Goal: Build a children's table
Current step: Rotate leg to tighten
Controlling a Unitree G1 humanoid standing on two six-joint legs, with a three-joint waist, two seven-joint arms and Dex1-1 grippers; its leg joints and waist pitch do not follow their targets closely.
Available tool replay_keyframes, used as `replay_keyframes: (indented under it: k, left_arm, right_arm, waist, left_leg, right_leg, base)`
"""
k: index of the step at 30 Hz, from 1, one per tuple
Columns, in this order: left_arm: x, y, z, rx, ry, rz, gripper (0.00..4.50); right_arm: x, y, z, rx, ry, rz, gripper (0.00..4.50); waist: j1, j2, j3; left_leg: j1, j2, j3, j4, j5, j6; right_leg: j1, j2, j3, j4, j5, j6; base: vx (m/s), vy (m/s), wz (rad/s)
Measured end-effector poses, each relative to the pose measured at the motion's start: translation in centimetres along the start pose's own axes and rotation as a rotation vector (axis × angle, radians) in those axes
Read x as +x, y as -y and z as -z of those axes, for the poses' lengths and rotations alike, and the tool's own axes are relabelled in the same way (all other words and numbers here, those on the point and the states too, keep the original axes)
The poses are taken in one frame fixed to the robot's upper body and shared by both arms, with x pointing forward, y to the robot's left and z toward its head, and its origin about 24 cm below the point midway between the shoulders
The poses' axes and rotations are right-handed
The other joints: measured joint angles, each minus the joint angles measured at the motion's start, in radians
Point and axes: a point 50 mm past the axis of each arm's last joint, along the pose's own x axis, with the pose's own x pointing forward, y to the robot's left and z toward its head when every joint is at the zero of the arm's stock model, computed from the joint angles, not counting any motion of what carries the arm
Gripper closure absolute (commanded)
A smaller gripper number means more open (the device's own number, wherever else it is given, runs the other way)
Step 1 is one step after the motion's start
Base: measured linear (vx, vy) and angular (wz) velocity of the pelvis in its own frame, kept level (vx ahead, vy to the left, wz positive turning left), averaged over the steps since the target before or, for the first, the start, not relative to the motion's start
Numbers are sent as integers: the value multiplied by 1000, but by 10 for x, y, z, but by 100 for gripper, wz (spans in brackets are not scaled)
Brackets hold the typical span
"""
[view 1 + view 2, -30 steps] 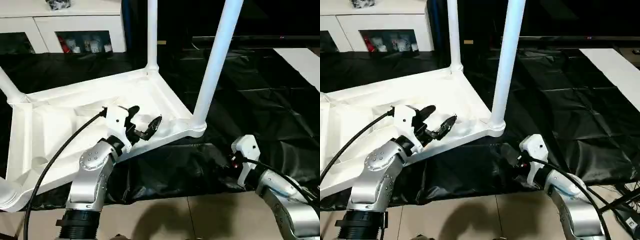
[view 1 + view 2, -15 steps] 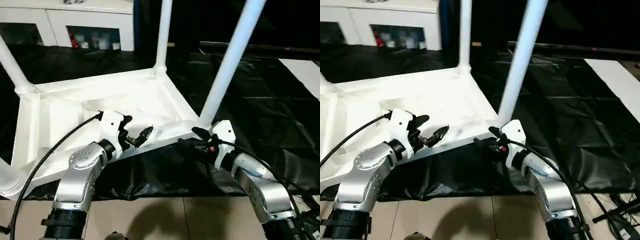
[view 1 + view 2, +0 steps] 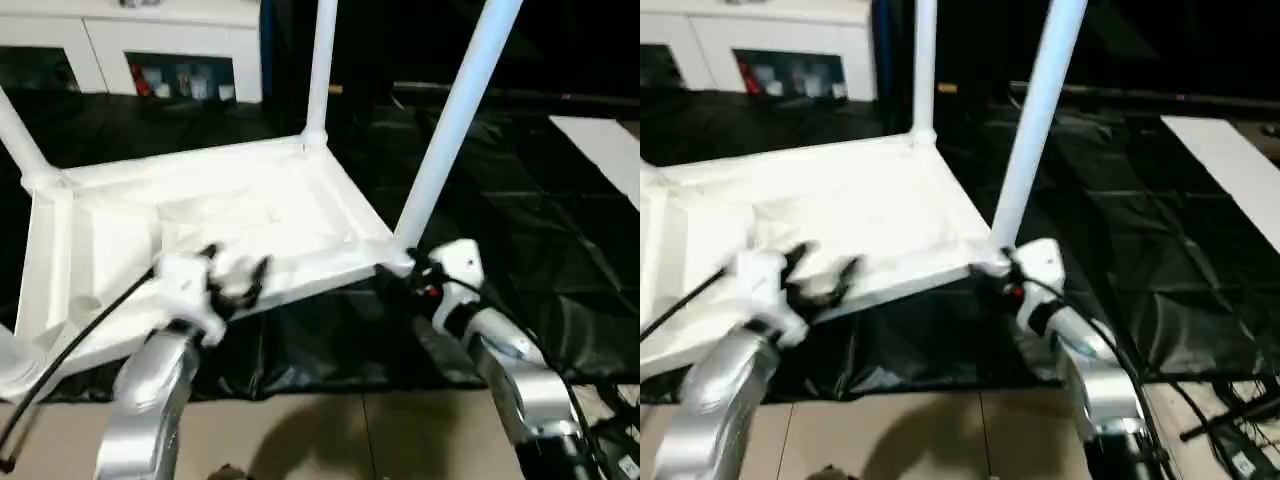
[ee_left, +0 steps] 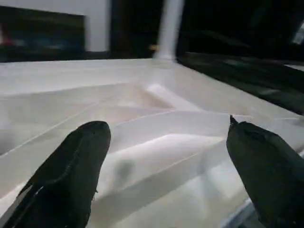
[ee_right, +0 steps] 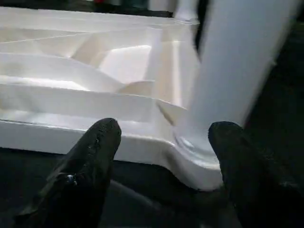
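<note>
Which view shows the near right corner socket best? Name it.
The right wrist view: the corner socket sits close between the open right gripper fingers, leg seated in it. The eye views show it small beside that gripper; the left wrist view shows ribbed underside instead.

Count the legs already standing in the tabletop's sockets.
3 clearly seen: far-corner leg, near-right leg by the right pincer, left leg. A white piece at the near-left edge may be the fourth.

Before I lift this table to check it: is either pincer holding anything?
Nothing held: left pincer and right pincer both gape open beside the upturned white plastic table.
</note>
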Motion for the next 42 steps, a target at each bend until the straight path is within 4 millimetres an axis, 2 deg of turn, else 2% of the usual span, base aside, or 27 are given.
replay_keyframes:
  k: [3,6,15,19,22,23,24,25,31,32,35,40,42]
  left_arm:
    - [-23,-2,7,-20,-2,-75,7]
    - [-34,-1,8,-13,2,-101,7]
    - [-36,-5,7,21,-6,-83,7]
    - [-38,-11,6,56,-20,-83,7]
    - [-37,-15,3,68,-15,-88,7]
    - [-36,-16,3,68,-17,-89,7]
    - [-34,-17,2,66,-18,-89,7]
    - [-32,-19,0,68,-13,-89,7]
    - [-23,-24,-3,73,-21,-76,7]
    - [-22,-24,-4,70,-16,-74,7]
    - [-17,-23,-6,43,4,-75,7]
    - [-18,-24,4,-15,-7,-89,7]
    - [-17,-26,9,-29,-25,-94,7]
  right_arm:
    - [-13,-9,11,36,-5,-1,110]
    - [-15,-20,15,43,7,-17,110]
    - [-12,-34,19,60,23,-20,110]
    - [-10,-35,22,48,16,-33,110]
    - [-5,-35,16,38,36,-36,110]
    - [-4,-35,15,37,41,-36,110]
    - [-3,-35,14,37,49,-34,110]
    - [-1,-36,13,39,56,-31,110]
    - [1,-37,17,30,45,-10,110]
    - [1,-38,18,23,40,-10,110]
    - [-1,-41,24,25,23,-13,110]
    - [-5,-42,25,42,30,-14,110]
    - [-6,-42,22,33,40,-21,110]
  waist:
    - [-1,0,0]
    - [-1,0,0]
    - [-2,0,-1]
    - [-1,5,0]
    - [0,12,0]
    - [1,23,2]
    - [2,27,-1]
    - [3,35,-3]
    - [6,92,-6]
    - [5,97,-7]
    - [5,96,-8]
    - [0,72,-11]
    - [-2,70,-12]
  left_leg:
    - [-1,0,0,-1,0,0]
    - [0,0,-1,-1,0,0]
    - [1,0,-3,0,0,0]
    - [1,-1,-3,0,0,0]
    - [1,-1,-3,0,0,0]
    - [1,-1,-3,0,0,0]
    - [1,-1,-3,0,0,0]
    - [0,-1,-4,0,0,0]
    - [0,-1,-5,-2,0,0]
    - [0,-1,-5,-2,0,0]
    - [0,-1,-5,-3,0,0]
    - [0,-1,-4,-2,0,0]
    - [0,-2,-4,-1,0,0]
  right_leg:
    - [0,0,0,-1,-1,2]
    - [0,1,0,-1,-1,2]
    - [2,2,0,-4,0,4]
    - [4,2,1,-7,1,4]
    - [4,3,3,-7,2,4]
    - [4,4,5,-7,2,4]
    - [4,6,9,-8,3,4]
    - [4,11,16,-8,4,3]
    - [3,13,17,-8,4,2]
    - [3,13,17,-7,4,3]
    - [3,14,17,-7,3,3]
    - [3,14,18,-7,3,4]
    - [3,14,19,-9,3,4]
  base:
    - [0,0,0]
    - [0,0,0]
    - [0,0,0]
    - [0,0,0]
    - [0,0,0]
    - [0,0,0]
    - [0,0,0]
    - [0,0,0]
    - [0,0,0]
    - [0,0,0]
    - [0,0,0]
    - [0,0,0]
    - [0,0,0]
